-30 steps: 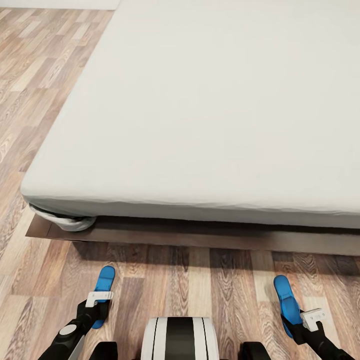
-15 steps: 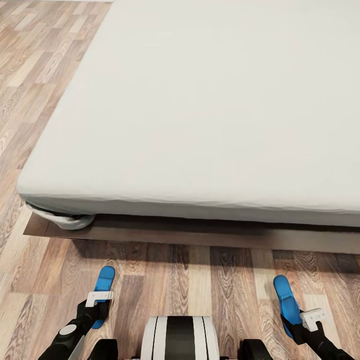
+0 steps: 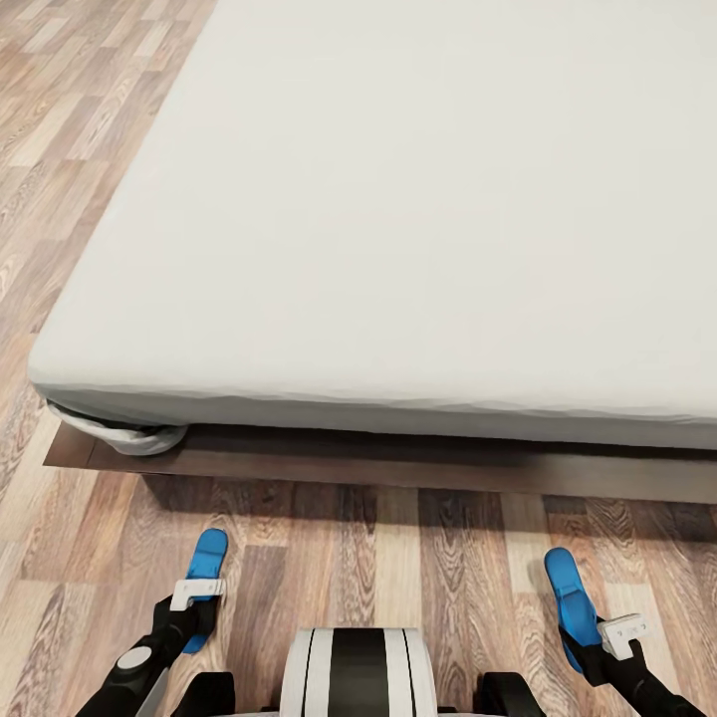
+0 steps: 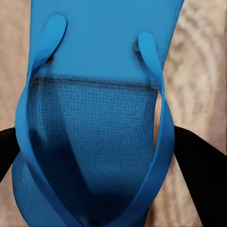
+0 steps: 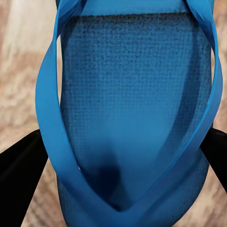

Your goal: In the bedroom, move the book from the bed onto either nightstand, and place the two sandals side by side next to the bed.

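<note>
The left gripper (image 3: 195, 609) is clamped on a bright blue rubber flip-flop sandal (image 3: 207, 570), its black fingers (image 4: 198, 175) pressing the sole's two edges in the left wrist view. The right gripper (image 3: 590, 647) grips a second blue sandal (image 3: 566, 596) the same way, black fingers (image 5: 21, 170) closed against its sides. Two sandals, one per gripper, hang low over the brown wood-plank floor (image 3: 398, 578), well apart, either side of the robot's white-and-black trunk (image 3: 357, 672). Ahead stands the wide low bed (image 3: 418, 249), with smooth off-white mattress and dark brown wooden base; its foot edge runs across the head view, the near left corner in sight. Against a second ago, the head camera has crept toward the bed, whose corner sits slightly higher and further left; both arms hold as before. The book cannot be seen.
</note>
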You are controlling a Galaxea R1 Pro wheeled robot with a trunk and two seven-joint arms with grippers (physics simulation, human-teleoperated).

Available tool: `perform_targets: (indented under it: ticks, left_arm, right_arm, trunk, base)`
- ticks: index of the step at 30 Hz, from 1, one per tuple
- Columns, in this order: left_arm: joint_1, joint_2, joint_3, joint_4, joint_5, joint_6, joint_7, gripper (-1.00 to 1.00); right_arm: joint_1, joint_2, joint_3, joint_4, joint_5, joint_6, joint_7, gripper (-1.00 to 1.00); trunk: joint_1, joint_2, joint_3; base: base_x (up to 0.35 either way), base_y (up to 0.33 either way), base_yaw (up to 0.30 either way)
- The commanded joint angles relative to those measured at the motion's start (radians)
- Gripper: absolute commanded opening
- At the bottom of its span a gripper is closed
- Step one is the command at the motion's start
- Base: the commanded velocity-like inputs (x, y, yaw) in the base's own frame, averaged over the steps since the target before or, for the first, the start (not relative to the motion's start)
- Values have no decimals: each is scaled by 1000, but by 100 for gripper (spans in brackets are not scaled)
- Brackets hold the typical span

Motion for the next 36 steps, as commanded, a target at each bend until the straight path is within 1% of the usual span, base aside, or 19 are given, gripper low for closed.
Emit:
perform_targets:
  ticks: [1,3,4,15,17,19,20,28,33,36]
  left_arm:
    - [0,1,-2,-2,11,-19,-1,-100]
    - [1,1,-2,-2,14,-47,-1,-100]
    - [1,1,-2,-2,15,-51,-1,-100]
    - [1,1,1,-2,20,-58,-1,-100]
    - [1,1,8,-2,20,-58,-1,-100]
    - [1,1,38,-2,20,-58,-1,-100]
    - [1,1,47,-2,19,-58,-1,-100]
    - [1,1,61,-2,19,-63,-1,-100]
    - [1,1,87,-2,19,-64,-1,-100]
    - [1,1,96,-2,19,-64,-1,-100]
  right_arm:
    - [-1,-1,7,1,-11,-2,5,-100]
    - [-1,-1,7,1,-11,-2,5,-100]
    - [-1,-1,7,1,-11,-2,6,-100]
    - [-1,-1,7,0,-11,-2,6,-100]
    - [-1,-1,7,0,-11,-2,6,-100]
    - [-1,-1,7,0,-11,-2,6,-100]
    - [-1,-1,7,0,-11,-2,5,-100]
    - [-1,1,7,2,-11,-2,5,-100]
    - [-1,1,7,2,-11,-2,5,-100]
    - [-1,1,7,2,-11,-2,5,-100]
  trunk:
    - [0,0,0]
    - [0,0,0]
    - [0,0,0]
    - [0,0,0]
    - [0,0,0]
    - [1,-1,-8]
    - [1,-1,-12]
    - [1,-1,-12]
    - [1,-1,-12]
    - [3,-2,-24]
  base:
    - [0,0,0]
    - [0,0,0]
    - [0,0,0]
    - [0,0,0]
    - [0,0,0]
    - [0,0,0]
    - [0,0,0]
    - [0,0,0]
    - [0,0,0]
    - [0,0,0]
